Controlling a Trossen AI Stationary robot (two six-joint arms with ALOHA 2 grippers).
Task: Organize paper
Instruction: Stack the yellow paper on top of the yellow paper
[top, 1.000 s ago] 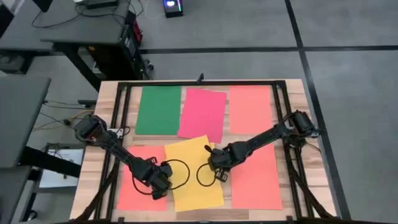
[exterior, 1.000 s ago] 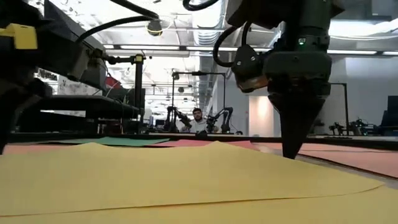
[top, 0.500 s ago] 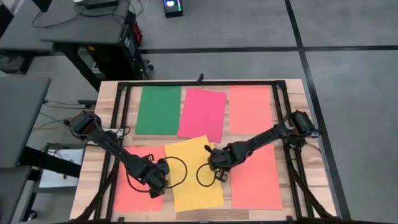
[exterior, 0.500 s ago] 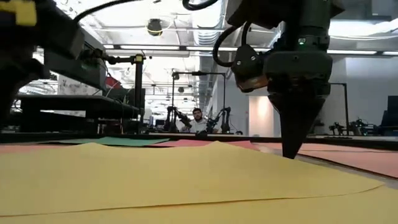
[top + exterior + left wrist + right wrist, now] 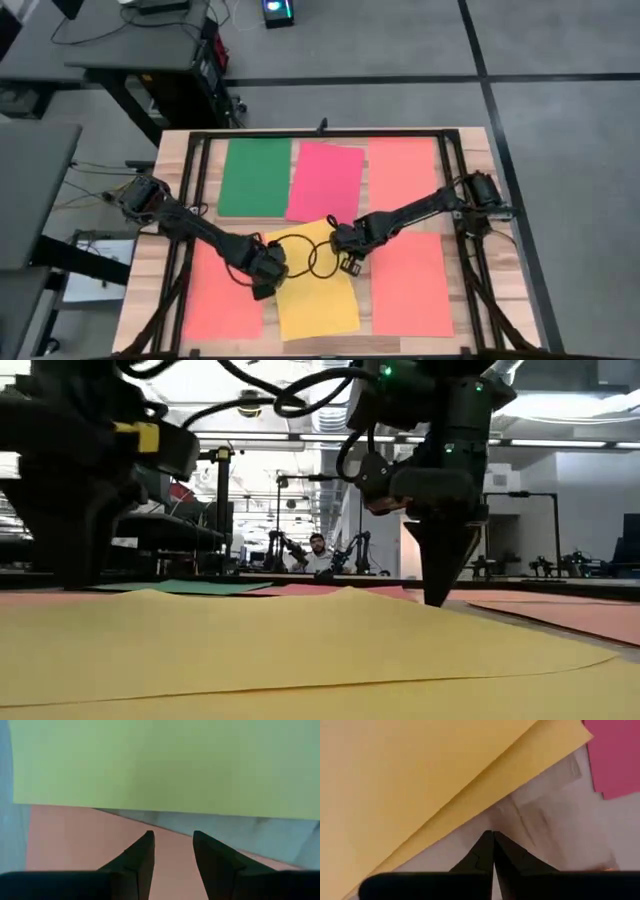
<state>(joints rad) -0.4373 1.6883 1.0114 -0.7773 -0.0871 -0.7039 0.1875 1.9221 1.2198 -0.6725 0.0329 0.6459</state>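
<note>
Both arms are down over the yellow sheet point(image 5: 315, 290), which lies skewed in the middle of the tabletop point(image 5: 172, 150). Beyond the yellow sheet sit a green sheet point(image 5: 256, 176), a pink-red sheet point(image 5: 326, 181) and an orange sheet point(image 5: 403, 175) in a row; two more orange sheets flank it, one on its left point(image 5: 222, 305) and one on its right point(image 5: 410, 285). The left gripper point(image 5: 172, 847) hovers just off the yellow sheet's left edge, over that left orange sheet, jaws released with a narrow gap. The right gripper point(image 5: 493, 840) stands at the yellow sheet's far right edge, over bare wood, jaws clenched on nothing.
</note>
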